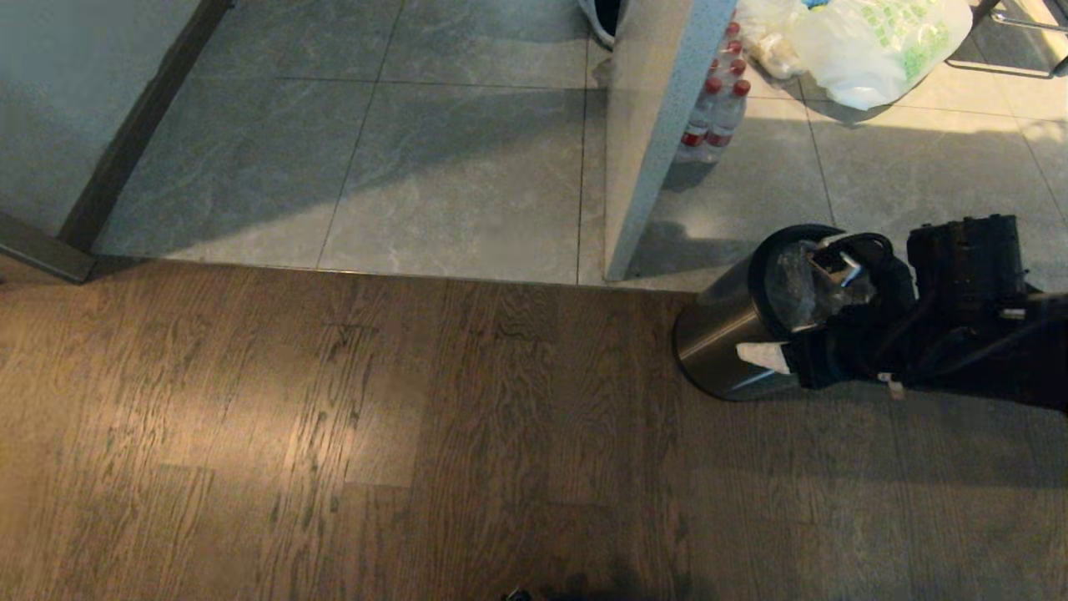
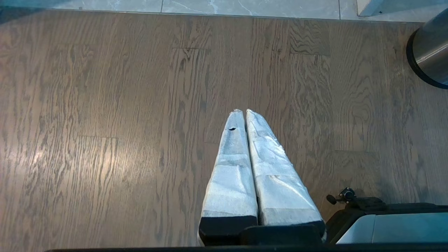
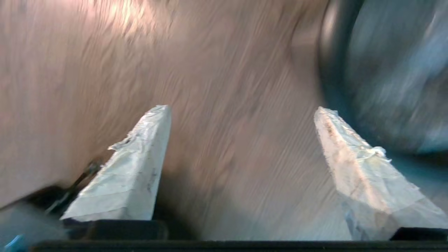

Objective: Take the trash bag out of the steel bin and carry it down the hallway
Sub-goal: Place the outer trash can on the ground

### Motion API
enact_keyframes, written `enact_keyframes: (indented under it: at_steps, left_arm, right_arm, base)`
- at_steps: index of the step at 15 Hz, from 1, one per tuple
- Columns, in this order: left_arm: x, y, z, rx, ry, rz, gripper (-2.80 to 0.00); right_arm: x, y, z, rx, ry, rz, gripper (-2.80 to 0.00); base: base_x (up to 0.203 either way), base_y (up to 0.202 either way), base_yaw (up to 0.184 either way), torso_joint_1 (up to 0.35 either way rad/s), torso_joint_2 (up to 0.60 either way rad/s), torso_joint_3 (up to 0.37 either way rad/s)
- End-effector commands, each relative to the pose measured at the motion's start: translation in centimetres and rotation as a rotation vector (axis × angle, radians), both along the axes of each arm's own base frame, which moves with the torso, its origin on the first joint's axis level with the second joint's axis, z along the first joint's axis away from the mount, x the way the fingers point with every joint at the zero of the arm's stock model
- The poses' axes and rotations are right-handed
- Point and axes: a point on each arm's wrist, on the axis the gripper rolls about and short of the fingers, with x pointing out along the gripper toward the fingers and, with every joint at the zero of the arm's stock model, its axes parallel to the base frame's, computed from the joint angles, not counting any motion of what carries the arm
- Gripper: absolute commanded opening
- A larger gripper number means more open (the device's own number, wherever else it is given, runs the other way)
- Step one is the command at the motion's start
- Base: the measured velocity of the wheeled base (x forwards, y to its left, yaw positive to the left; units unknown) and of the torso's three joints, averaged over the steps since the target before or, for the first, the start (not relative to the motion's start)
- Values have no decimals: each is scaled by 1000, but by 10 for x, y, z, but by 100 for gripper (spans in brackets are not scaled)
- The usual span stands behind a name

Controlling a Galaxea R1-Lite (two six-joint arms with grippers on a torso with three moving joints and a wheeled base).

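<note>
The steel bin [image 1: 726, 334] stands on the dark wood floor at the right, at the edge of the tiles; its side also shows in the left wrist view [image 2: 432, 52]. The trash bag [image 1: 788, 280], clear and crinkled, lines the bin's mouth. My right gripper [image 1: 797, 300] hangs over the bin's near rim, one white fingertip [image 1: 763, 357] in front of the steel wall. In the right wrist view that gripper [image 3: 241, 108] is open with only floor between the fingers and the bin [image 3: 392, 70] blurred beside one fingertip. My left gripper [image 2: 241, 111] is shut and empty, parked above the wood floor. The hallway's grey tiles [image 1: 459, 167] lie beyond the planks.
A white speckled post [image 1: 651, 125] rises just behind the bin. Red-capped water bottles [image 1: 717, 108] lean against it, with a large white bag with green print [image 1: 876, 42] behind. A wall with dark skirting [image 1: 125, 142] borders the tiles at far left.
</note>
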Motion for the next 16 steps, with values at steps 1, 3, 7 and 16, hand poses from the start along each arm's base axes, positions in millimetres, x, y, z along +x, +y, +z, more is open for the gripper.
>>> enact_keyframes:
  at_steps: [1, 3, 7, 16]
  left_arm:
    - [0, 0, 0, 0, 0, 1, -280]
    - [0, 0, 0, 0, 0, 1, -280]
    - [0, 0, 0, 0, 0, 1, -280]
    - [0, 0, 0, 0, 0, 1, -280]
  right_arm:
    - [17, -3, -11, -40, 2, 1, 0]
    - [20, -11, -6, -72, -17, 0, 0]
    - [25, -18, -9, -100, -27, -15, 0]
    - [76, -13, -40, -90, -20, -26, 0]
  base:
    - [0, 0, 0, 0, 0, 0]
    - [0, 0, 0, 0, 0, 0]
    - [0, 0, 0, 0, 0, 0]
    - [0, 0, 0, 0, 0, 0]
